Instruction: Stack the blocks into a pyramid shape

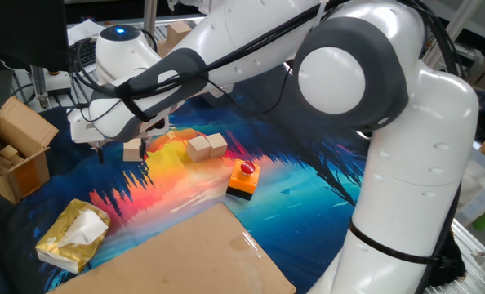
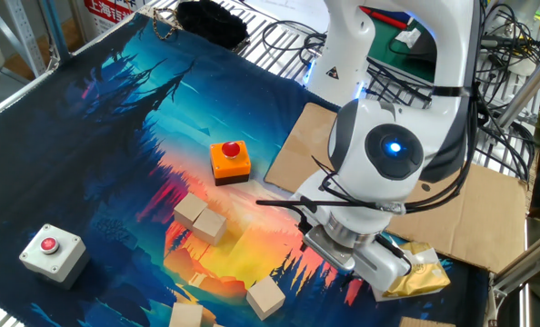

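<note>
Two tan blocks [image 1: 198,148] [image 1: 217,144] sit side by side, touching, on the colourful mat; the other fixed view shows the pair as blocks [image 2: 190,209] [image 2: 209,224]. At the left, my gripper [image 1: 123,153] hangs low over the mat, open, its dark fingers [image 1: 102,153] spread apart. A third block [image 1: 133,149] shows between them, resting on the mat. In the other fixed view, loose blocks [image 2: 265,297] [image 2: 186,315] lie near the bottom edge, and the arm's wrist hides the fingers.
An orange-and-black block with a red button [image 1: 242,180] [image 2: 230,160] stands right of the pair. A grey button box [image 2: 49,250], an open cardboard box [image 1: 14,151], a flat cardboard sheet [image 1: 185,253] and a crumpled yellow bag [image 1: 73,235] ring the work area.
</note>
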